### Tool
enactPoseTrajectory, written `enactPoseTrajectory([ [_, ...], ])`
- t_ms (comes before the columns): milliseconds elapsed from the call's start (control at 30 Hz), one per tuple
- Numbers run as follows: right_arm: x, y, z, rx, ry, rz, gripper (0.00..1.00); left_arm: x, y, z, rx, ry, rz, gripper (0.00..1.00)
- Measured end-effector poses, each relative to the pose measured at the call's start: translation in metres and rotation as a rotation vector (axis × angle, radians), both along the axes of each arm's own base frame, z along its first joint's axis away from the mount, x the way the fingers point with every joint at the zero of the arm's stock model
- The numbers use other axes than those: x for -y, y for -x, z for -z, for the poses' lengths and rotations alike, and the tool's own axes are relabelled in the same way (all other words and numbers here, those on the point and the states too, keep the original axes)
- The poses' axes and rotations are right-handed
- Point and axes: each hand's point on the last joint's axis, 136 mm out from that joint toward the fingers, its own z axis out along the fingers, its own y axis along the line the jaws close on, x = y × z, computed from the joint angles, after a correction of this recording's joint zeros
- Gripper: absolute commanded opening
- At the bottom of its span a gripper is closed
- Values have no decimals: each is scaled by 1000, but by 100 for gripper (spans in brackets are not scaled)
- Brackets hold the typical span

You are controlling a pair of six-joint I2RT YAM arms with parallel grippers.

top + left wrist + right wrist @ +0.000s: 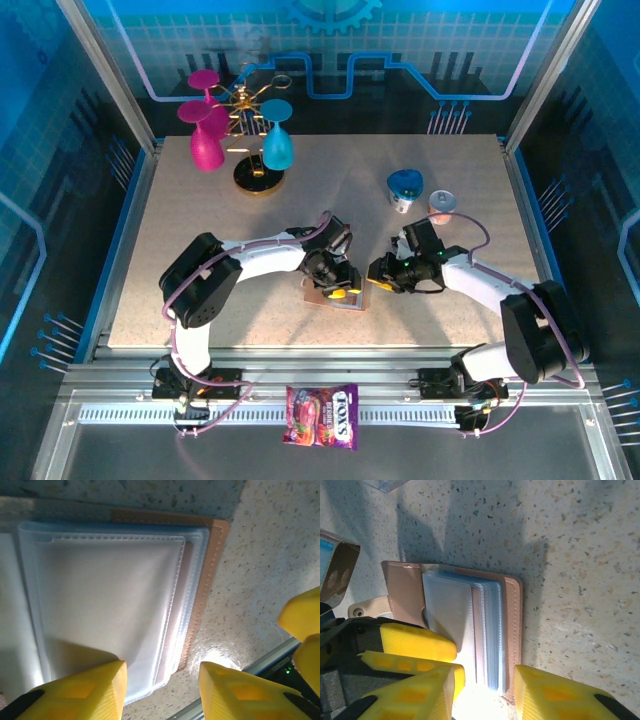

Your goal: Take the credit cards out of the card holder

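Note:
The card holder (330, 297) lies open on the table, a brown leather cover with a stack of clear, blue-tinted sleeves (455, 615). My left gripper (162, 672) hovers low over it, open, with a corner of the sleeves (100, 600) between its yellow fingers. My right gripper (485, 677) comes in from the right, open, and is still above the table just beside the brown edge (512, 625). The two grippers nearly meet: the left fingers (420, 642) show in the right wrist view. The credit cards are hidden; only a faint pink edge shows inside one sleeve.
A purple-red candy packet (322, 415) lies on the metal rail in front of the table. A gold rack (258, 170) with pink and teal goblets stands at the back left. Two small cups (405, 190) (441, 205) stand at the back right.

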Motion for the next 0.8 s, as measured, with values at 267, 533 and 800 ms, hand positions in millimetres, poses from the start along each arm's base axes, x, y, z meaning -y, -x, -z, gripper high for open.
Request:
enactPoseTrajectory([
  [267,-16,8,12,-47,-18,-41,31,-5,-3,3,6,-6,-16,36],
  [533,-27,6,18,-72,-30,-61,26,-15,-6,5,2,6,-60,24],
  [800,-35,-7,15,-64,-38,-66,26,-20,-6,10,3,16,-68,15],
])
